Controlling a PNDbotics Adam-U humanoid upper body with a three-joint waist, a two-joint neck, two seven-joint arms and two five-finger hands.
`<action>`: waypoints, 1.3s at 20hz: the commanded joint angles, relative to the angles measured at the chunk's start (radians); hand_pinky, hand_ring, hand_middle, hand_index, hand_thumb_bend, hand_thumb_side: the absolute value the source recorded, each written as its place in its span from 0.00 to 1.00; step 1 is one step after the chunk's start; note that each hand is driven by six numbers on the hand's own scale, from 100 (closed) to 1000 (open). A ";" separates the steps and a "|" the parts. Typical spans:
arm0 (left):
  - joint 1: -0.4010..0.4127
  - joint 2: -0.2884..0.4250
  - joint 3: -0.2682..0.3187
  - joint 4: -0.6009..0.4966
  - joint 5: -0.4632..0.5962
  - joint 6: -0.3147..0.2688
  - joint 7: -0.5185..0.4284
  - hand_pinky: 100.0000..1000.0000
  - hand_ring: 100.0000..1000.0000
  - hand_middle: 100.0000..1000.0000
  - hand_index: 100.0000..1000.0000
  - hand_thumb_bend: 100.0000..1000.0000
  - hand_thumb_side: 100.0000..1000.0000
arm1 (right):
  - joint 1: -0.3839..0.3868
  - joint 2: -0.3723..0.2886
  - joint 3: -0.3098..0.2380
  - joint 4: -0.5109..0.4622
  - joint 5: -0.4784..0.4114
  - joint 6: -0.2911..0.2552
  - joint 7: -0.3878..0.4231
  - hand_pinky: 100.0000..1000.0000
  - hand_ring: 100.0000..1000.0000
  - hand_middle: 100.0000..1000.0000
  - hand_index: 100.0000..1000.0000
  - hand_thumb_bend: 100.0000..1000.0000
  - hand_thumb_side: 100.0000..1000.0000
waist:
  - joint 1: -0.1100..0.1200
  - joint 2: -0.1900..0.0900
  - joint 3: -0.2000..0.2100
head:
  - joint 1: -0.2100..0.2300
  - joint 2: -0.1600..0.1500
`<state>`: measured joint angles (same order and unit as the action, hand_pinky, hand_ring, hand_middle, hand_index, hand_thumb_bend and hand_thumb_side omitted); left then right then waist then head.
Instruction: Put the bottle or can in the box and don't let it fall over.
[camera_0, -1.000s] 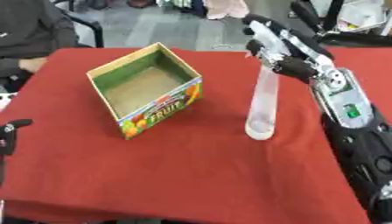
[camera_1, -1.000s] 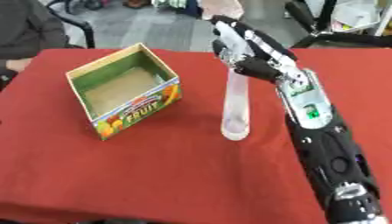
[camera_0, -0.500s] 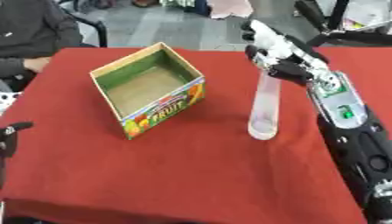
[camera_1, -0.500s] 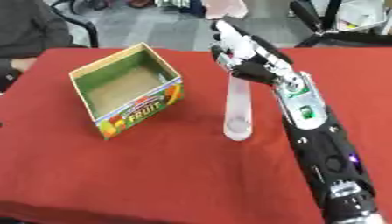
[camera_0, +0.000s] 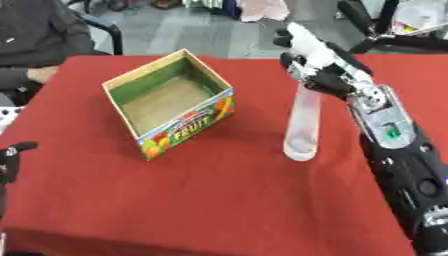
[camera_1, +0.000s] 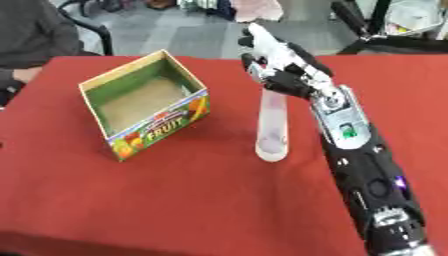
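A tall, clear, pale bottle (camera_0: 302, 127) stands on the red table (camera_0: 219, 200), right of the box and leaning slightly. My right hand (camera_0: 322, 67) sits over the bottle's top. Its dark fingers curl round the neck, while one pale finger points up and away. The bottle's cap is hidden inside the hand. The open cardboard box (camera_0: 171, 107), green inside with fruit pictures on its side, stands at the left with nothing in it. A small black part, perhaps my left hand (camera_0: 16, 151), shows at the left edge.
A seated person's arm (camera_0: 31, 75) rests at the table's far left corner. Chairs and stands crowd the floor behind the table. Bare red cloth lies between the box and the bottle, and along the near edge.
The right hand stays at the bottle's top and the bottle stands on the same spot. The box has not moved.
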<state>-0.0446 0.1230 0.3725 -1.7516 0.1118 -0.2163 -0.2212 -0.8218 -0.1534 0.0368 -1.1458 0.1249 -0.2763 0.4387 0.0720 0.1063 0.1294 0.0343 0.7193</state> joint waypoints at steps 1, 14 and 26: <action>-0.012 0.017 0.000 -0.012 -0.005 -0.002 -0.001 0.64 0.00 1.00 0.97 0.03 0.89 | -0.025 -0.005 -0.007 -0.021 -0.027 0.004 -0.036 0.79 1.00 0.96 0.71 0.00 0.41 | 0.000 -0.009 0.002 | -0.002 -0.009; -0.011 0.018 0.003 -0.013 -0.004 -0.002 -0.001 0.64 0.00 1.00 0.97 0.03 0.89 | -0.031 -0.016 -0.002 -0.066 -0.160 0.038 -0.186 0.57 0.77 0.64 0.37 0.00 0.41 | -0.001 -0.012 0.000 | 0.005 -0.008; -0.019 0.018 -0.009 -0.012 0.001 -0.001 -0.014 0.64 0.00 1.00 0.97 0.03 0.88 | -0.074 -0.066 0.016 -0.090 -0.247 0.026 -0.135 0.58 0.75 0.57 0.33 0.00 0.41 | -0.001 -0.012 0.020 | -0.005 -0.010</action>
<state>-0.0530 0.1230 0.3655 -1.7507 0.1130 -0.2158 -0.2305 -0.8671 -0.1959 0.0512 -1.2087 -0.1066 -0.2489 0.2968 0.0713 0.1062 0.1521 0.0331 0.7188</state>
